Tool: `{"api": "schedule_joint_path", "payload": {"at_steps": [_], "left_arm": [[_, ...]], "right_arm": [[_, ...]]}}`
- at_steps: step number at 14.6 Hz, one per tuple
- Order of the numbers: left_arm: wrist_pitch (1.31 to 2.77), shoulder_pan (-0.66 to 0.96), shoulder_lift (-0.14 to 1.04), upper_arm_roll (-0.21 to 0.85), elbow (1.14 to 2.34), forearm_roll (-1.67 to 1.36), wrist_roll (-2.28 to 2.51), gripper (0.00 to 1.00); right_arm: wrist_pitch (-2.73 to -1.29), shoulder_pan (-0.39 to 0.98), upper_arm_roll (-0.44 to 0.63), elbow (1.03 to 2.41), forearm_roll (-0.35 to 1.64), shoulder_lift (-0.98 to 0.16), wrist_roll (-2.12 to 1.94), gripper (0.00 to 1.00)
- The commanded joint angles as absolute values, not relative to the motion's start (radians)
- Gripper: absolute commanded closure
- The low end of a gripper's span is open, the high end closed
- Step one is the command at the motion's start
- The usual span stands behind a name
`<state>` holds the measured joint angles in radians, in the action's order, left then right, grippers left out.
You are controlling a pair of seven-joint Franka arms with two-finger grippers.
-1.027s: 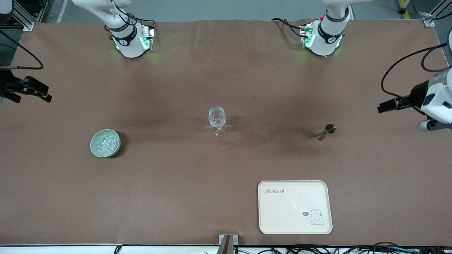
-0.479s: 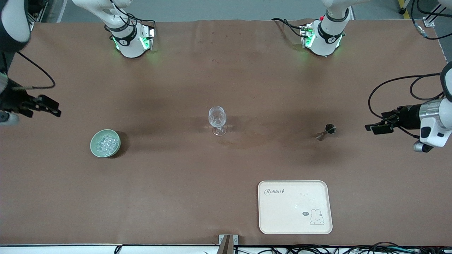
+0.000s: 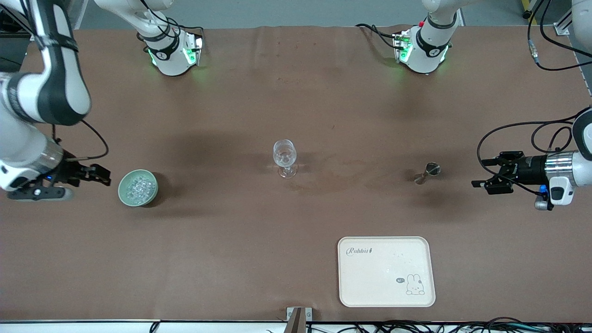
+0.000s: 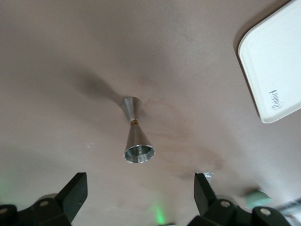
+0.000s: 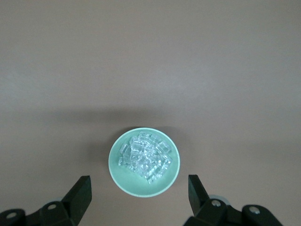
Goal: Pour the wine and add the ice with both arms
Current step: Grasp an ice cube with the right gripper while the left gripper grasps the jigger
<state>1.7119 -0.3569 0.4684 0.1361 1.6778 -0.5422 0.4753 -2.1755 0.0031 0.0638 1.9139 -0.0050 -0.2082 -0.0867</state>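
Your table (image 3: 296, 106) carries everything in one loose row across its middle, with a cream tray (image 3: 386, 271) lying nearer the front camera, toward the left arm's end. The wine glass (image 3: 284, 158) stands upright at the centre, well apart from both arms. Toward the right arm's end sits the green bowl (image 3: 138, 187) with the ice (image 5: 146, 157) heaped inside it; toward the left arm's end stands the small metal jigger (image 3: 427, 172), upright on the table, its open cup up.

Your right gripper (image 3: 99, 175) is well above the table, near the bowl, its fingers spread with nothing between them; in its wrist view the bowl lies dead ahead, centred in the gap. Your left gripper (image 3: 488, 175) points at the jigger with a clear stretch of table between, fingers wide apart and empty. The jigger's long axis is vertical, so I judge a level, sideways close on its narrow waist suits best. Each arm is nearer its own item.
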Motion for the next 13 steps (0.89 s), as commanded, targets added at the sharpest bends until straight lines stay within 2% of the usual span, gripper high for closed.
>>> {"api": "schedule_joint_path", "payload": {"at_steps": [1, 7, 9, 11, 13], "left_arm": [[1.723, -0.388, 0.531, 0.141, 1.678, -0.644, 0.492, 0.0], [1.723, -0.425, 0.633, 0.141, 1.696, -0.768, 0.541, 0.06], [1.723, -0.426, 0.638, 0.141, 1.738, -0.813, 0.545, 0.07], [1.723, -0.429, 0.662, 0.141, 1.767, -0.847, 0.545, 0.17], [1.721, -0.434, 0.692, 0.141, 1.772, -0.867, 0.545, 0.17]], "right_arm": [[-2.278, 0.006, 0.064, 2.012, -0.006, -0.236, -0.08, 0.13], [-2.514, 0.009, 0.064, 2.132, -0.006, -0.328, -0.063, 0.24], [-2.523, 0.006, 0.064, 2.14, -0.005, -0.344, -0.063, 0.27], [-2.526, 0.006, 0.064, 2.14, -0.005, -0.357, -0.063, 0.29], [-2.526, 0.005, 0.064, 2.138, -0.005, -0.367, -0.063, 0.31]]}}
